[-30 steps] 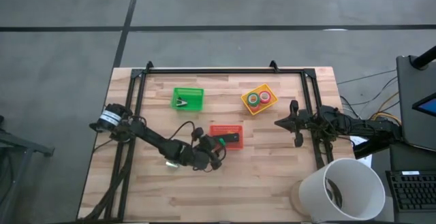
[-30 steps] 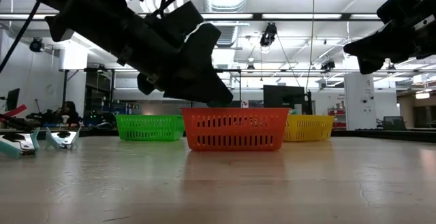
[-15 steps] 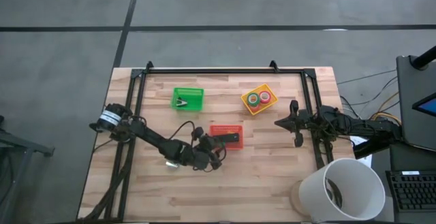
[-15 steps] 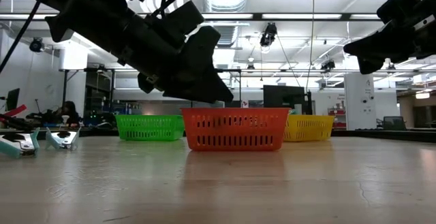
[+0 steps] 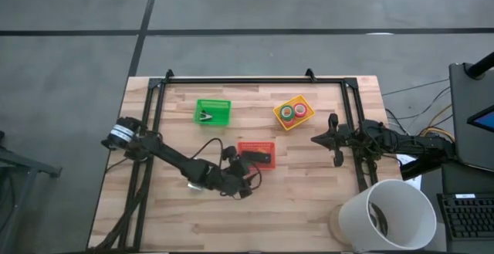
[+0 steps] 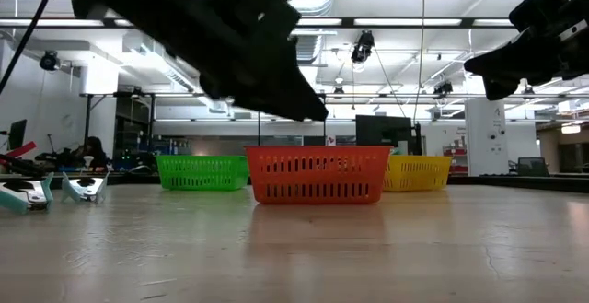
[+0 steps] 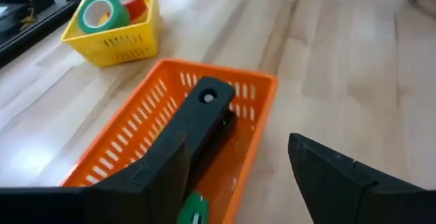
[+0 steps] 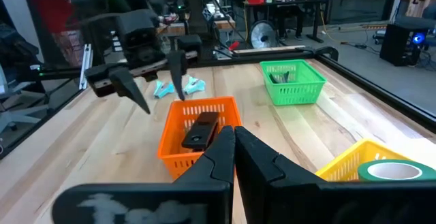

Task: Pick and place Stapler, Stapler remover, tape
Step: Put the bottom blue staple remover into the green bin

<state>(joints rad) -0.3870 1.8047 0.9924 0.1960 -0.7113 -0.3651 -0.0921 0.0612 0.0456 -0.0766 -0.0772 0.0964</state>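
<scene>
Left gripper (image 7: 235, 176) jaws apart at the orange basket's (image 7: 262, 118) 7 o'clock; retract carelessly and you snag the stapler (image 7: 204, 118).

We count three baskets on the desk (image 5: 309, 208): one green basket (image 5: 213, 112), one orange basket (image 5: 255, 155), one yellow basket (image 5: 293, 112). One black stapler (image 7: 204, 125) in the orange one. Two tape rolls (image 5: 292, 112) visible in the yellow, one green, one red. Two arms, two end effectors: left end effector (image 5: 239, 178), right end effector (image 5: 330, 140). One white bucket (image 5: 394, 215).
</scene>
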